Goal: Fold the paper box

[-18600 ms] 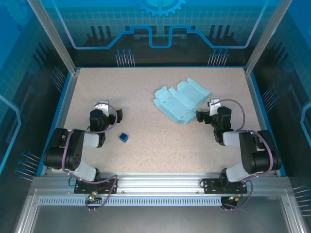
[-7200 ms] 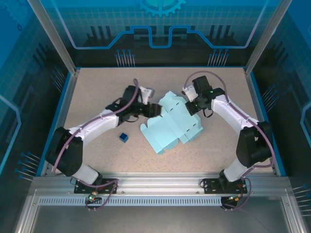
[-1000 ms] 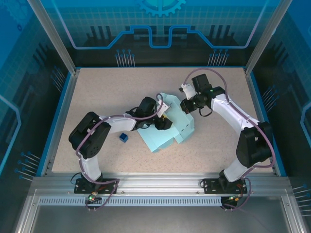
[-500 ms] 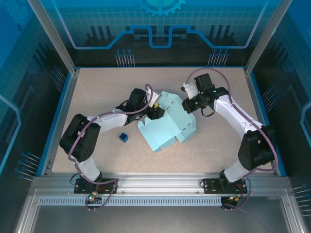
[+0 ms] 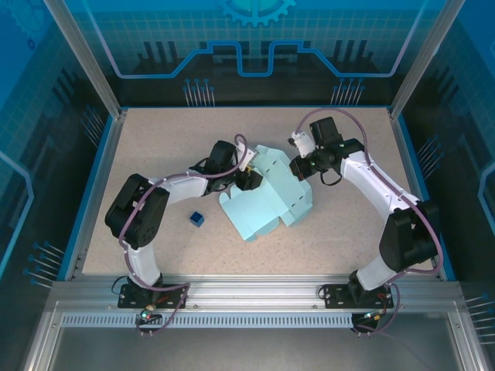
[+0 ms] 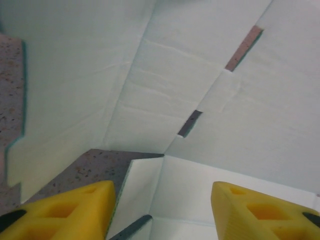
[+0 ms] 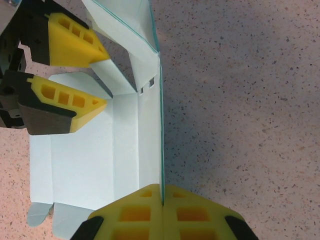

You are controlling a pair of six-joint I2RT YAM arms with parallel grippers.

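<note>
Pinching one raised panel of the box [image 5: 264, 202], right tool [image 5: 298, 165] sits at the sheet's far right corner. In right wrist view its yellow pads [image 7: 135, 212] are pressed together on the thin card edge, which stands upright between them. Box lies in the middle of the surface [image 5: 155, 139], pale blue, partly folded: most of it flat on the speckled top, far end lifted into walls. Left tool [image 5: 249, 179] is at the box's far left edge, jaws partly open, gripping nothing visible. Left wrist view looks between its two yellow fingers [image 6: 65, 212] into the card: creased panels, two short slots along a fold line, a low flap corner near the fingers, a bit of speckled surface at left. Right wrist view also catches the left tool's fingers on either side of a folded-up flap; can't tell if they touch it. Small dark blue cube [image 5: 196, 219] sits on the surface left of the box, apart from it.
</note>
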